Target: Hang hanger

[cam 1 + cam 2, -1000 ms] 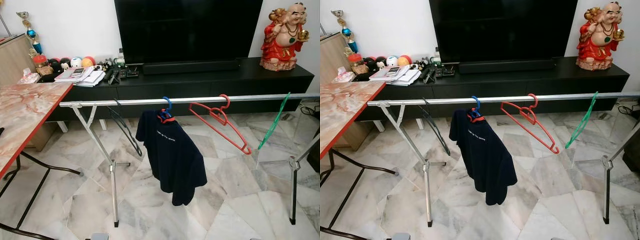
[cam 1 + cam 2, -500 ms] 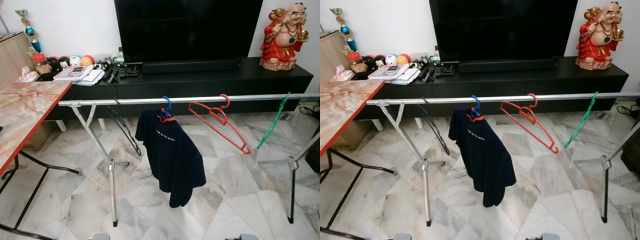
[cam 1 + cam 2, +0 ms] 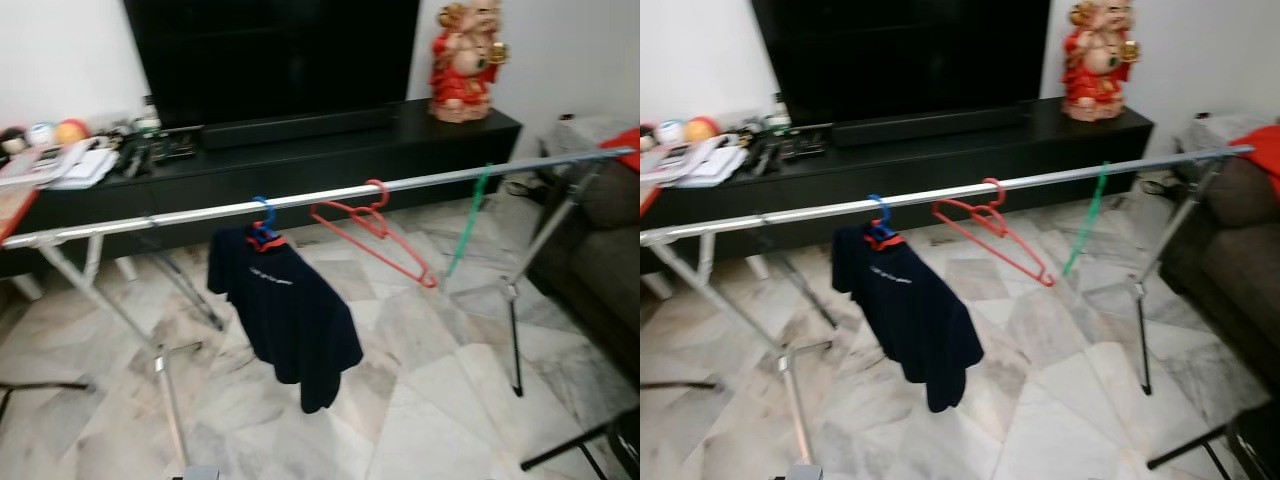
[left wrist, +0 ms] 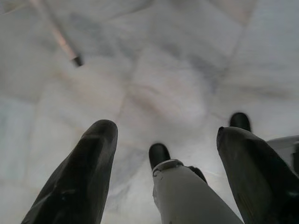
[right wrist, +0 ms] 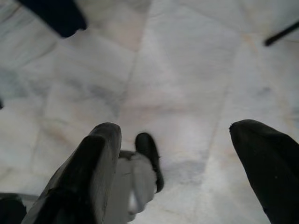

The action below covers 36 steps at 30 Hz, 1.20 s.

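Both grippers hang with fingers spread wide and empty, left gripper (image 4: 163, 140) and right gripper (image 5: 180, 144) pointing down at the marble floor (image 3: 430, 400). On the rail (image 3: 330, 195), the red hanger (image 3: 375, 235) hangs between the dark shirt (image 3: 285, 315) and a green hanger (image 3: 465, 235).

The two head views look forward and down from standing height at the same clothes rail (image 3: 330, 194) in front of a black cabinet (image 3: 300, 160). Each wrist view looks straight down along spread fingers at the marble floor (image 4: 177, 70), fairly near.
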### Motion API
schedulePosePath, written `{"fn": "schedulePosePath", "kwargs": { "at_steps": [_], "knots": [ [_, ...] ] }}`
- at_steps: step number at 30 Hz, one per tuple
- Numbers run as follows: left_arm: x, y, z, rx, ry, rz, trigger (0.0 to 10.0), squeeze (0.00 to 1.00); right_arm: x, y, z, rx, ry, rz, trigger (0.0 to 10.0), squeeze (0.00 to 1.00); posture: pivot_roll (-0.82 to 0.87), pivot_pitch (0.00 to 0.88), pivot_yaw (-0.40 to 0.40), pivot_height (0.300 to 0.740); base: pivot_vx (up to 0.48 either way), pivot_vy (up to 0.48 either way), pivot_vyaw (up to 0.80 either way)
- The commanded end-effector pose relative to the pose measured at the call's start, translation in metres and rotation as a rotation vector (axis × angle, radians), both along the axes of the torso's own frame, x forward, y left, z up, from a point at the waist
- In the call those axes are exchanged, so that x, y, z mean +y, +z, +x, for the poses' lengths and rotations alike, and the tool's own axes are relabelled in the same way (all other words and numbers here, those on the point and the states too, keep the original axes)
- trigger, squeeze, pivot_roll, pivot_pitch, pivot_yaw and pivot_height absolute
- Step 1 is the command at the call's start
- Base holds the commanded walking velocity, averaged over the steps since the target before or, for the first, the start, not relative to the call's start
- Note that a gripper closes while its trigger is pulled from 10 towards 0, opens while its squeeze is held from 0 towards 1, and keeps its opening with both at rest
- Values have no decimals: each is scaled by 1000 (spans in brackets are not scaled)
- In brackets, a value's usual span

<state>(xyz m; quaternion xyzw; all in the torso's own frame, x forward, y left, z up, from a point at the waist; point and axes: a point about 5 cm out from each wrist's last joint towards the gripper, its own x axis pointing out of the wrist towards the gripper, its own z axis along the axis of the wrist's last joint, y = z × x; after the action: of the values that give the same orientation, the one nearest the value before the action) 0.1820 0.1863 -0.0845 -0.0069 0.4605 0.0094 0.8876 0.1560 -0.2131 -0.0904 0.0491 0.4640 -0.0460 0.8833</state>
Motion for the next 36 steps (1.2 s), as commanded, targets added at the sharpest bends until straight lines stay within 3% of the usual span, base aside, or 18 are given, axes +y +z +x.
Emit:
{"fn": "schedulePosePath", "kwargs": {
  "at_steps": [1,36],
  "knots": [
    [2,-1,-3,12,3,7,10000,0,-2,-1,-2,9,-7,-2,10000,0,-35,16,30,740,0,0,-788],
    [3,-3,-7,19,10,-4,10000,0,-4,1,2,5,-6,-8,10000,0,-35,17,32,740,0,0,-788]
  ]
}}
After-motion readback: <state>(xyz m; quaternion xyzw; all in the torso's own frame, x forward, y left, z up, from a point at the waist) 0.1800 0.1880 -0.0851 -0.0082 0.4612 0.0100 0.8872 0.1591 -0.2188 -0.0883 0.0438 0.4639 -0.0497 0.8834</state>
